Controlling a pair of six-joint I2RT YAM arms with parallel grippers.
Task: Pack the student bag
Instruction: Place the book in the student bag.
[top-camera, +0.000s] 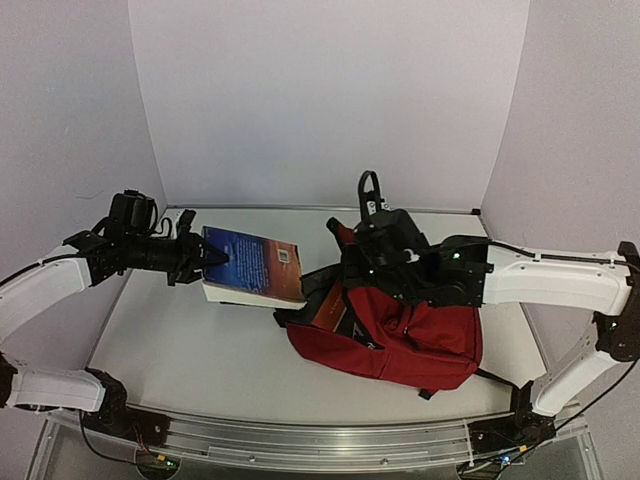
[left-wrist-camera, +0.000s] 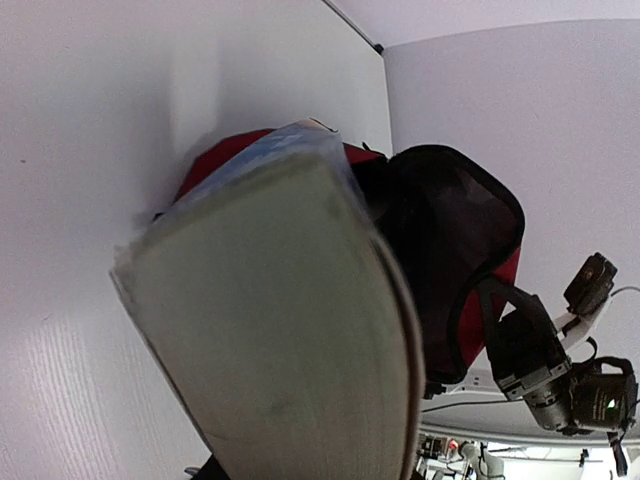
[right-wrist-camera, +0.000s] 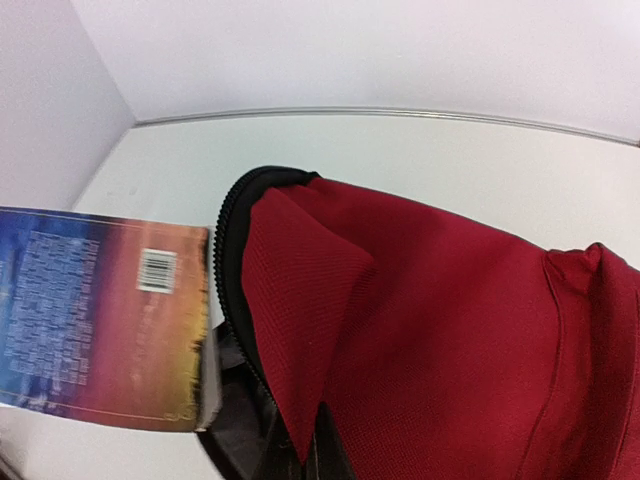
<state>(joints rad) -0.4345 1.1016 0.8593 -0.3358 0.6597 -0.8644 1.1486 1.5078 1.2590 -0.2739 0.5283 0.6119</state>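
Pale page edges of a thick book (left-wrist-camera: 270, 330) fill most of the left wrist view, so close that the left hand's own fingers are hidden behind them. Only the top view shows that grip: the left hand (top-camera: 212, 257) pinches the book's left edge and holds it level above the bench (top-camera: 180, 340), with the book's far end reaching the mouth of the student bag (top-camera: 400, 340). That bag lies on its side right of the bench's middle, its opening turned toward the book. The right wrist view gives what the others cannot: the book's back cover, blue fading to orange, with a white barcode (right-wrist-camera: 157, 270), just beside the bag's black zipper (right-wrist-camera: 225, 230) and a fold of dark red fabric that leaves only the fingertips in sight. From above, the right hand (top-camera: 355, 268) sits at the bag's upper rim, its fingers pressed together; whether they have cloth between them I cannot tell. The left wrist view looks into the bag's dark interior (left-wrist-camera: 450, 250), with the right arm (left-wrist-camera: 545, 375) behind it. Counted: two books, one bag, two arms. A black cable loop (top-camera: 368, 185) stands up at the right arm's wrist, and plain pale walls (top-camera: 330, 90) close in the bench on three sides.
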